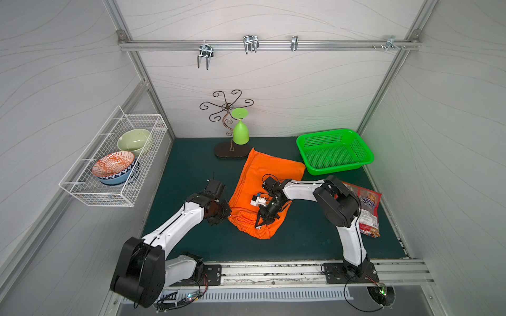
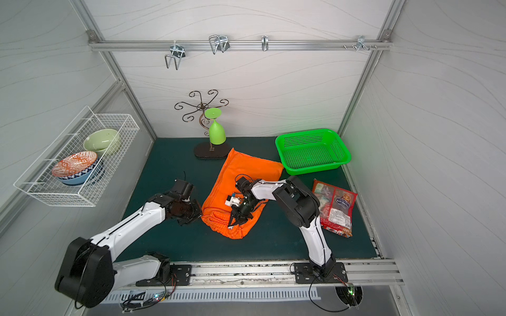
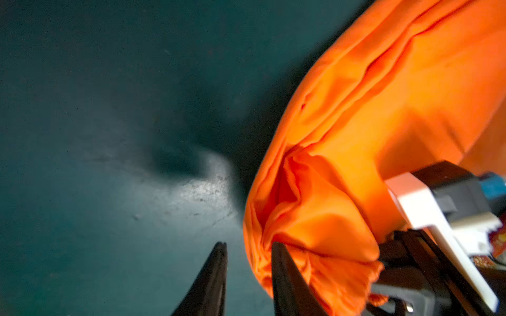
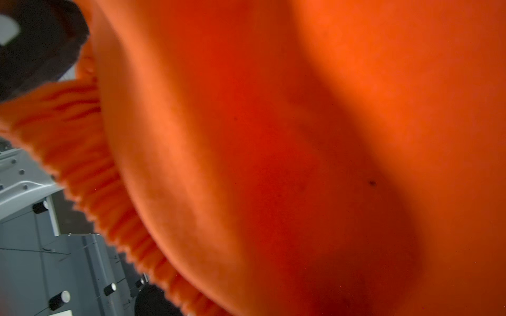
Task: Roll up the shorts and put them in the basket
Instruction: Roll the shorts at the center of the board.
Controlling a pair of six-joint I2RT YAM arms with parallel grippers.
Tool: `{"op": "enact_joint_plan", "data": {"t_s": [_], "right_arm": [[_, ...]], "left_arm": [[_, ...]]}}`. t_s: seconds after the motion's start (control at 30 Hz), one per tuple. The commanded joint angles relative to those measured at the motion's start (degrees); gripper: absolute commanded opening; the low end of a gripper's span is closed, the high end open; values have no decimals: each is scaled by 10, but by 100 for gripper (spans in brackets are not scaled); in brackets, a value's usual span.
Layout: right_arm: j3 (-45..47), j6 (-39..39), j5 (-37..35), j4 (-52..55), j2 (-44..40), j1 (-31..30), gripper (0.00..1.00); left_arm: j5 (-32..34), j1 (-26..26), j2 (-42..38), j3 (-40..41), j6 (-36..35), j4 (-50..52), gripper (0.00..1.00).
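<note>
Right now my right gripper [image 1: 260, 223] is pinched shut on the gathered waistband end of the shorts [image 1: 269, 169]. The shorts lie around the middle of the table [image 1: 189, 169], with that folded-over end nearer the front edge and the rest stretching toward the rear edge. My left gripper [image 3: 249, 246] sits just beside their left side, jaws parted with nothing between them, one jaw touching the cloth.
</note>
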State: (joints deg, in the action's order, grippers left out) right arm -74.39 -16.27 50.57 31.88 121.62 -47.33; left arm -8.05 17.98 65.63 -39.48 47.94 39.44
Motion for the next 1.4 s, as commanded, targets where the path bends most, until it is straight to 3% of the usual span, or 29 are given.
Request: {"op": "enact_joint_plan", "data": {"t_s": [0.0, 0.13, 0.23, 0.43, 0.8, 1.0, 1.2, 1.37], "right_arm": [[-2, -10, -32, -15, 33, 9, 16], [-9, -11, -32, -11, 44, 13, 17], [-13, -13, -32, -13, 45, 12, 17], [-17, -12, -35, -13, 45, 13, 19], [-8, -11, -33, -20, 45, 18, 22], [-4, -8, -38, -15, 32, 24, 24], [-3, -11, -39, -18, 42, 29, 24], [0, -19, -39, -29, 45, 30, 25]], "left_arm": [[19, 0, -66, -7, -19, 40, 32], [-21, 27, -136, 16, -16, 15, 28], [-79, 61, -145, 37, -6, -40, 26], [-128, 105, -94, 48, 9, -149, 22], [-106, 107, 12, 58, 16, -247, 15], [-63, 104, 12, 54, 14, -238, 14], [-85, 106, -51, 12, -11, -162, 23], [-126, 110, -72, 21, -21, -102, 22]]}}
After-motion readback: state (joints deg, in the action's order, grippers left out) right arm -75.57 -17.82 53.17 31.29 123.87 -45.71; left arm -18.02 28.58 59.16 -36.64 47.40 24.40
